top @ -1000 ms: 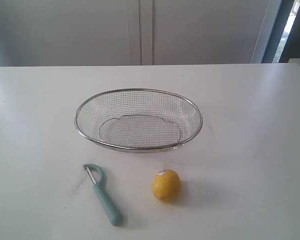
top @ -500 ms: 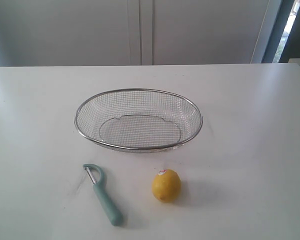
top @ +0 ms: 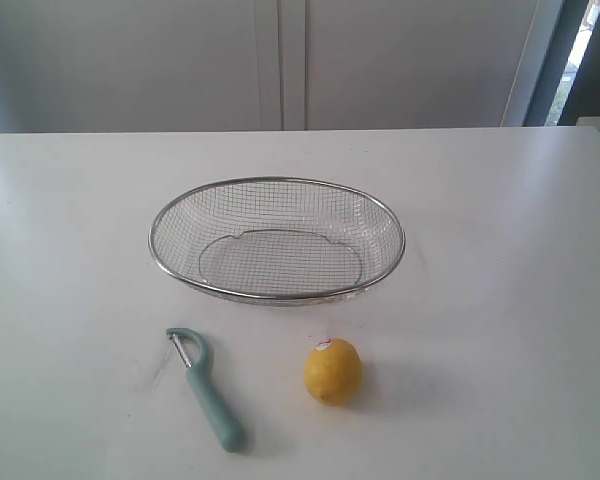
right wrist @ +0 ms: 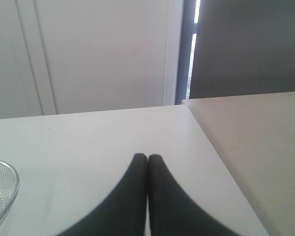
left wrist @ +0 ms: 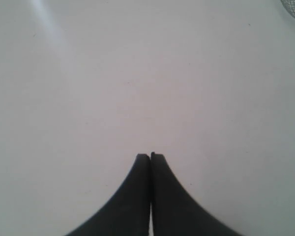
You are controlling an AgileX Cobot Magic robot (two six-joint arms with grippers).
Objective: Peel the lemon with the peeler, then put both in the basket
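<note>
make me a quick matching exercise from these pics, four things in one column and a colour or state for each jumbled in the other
Things
1. lemon
2. peeler
3. basket
4. left gripper

Colour or state
a. silver wire mesh, farther back than the other two items in the exterior view
b. pale teal handle, lying flat
c. black, shut, holding nothing
d. bright yellow with a small red-and-white sticker

Pairs: 1-d, 2-b, 3-a, 4-c
</note>
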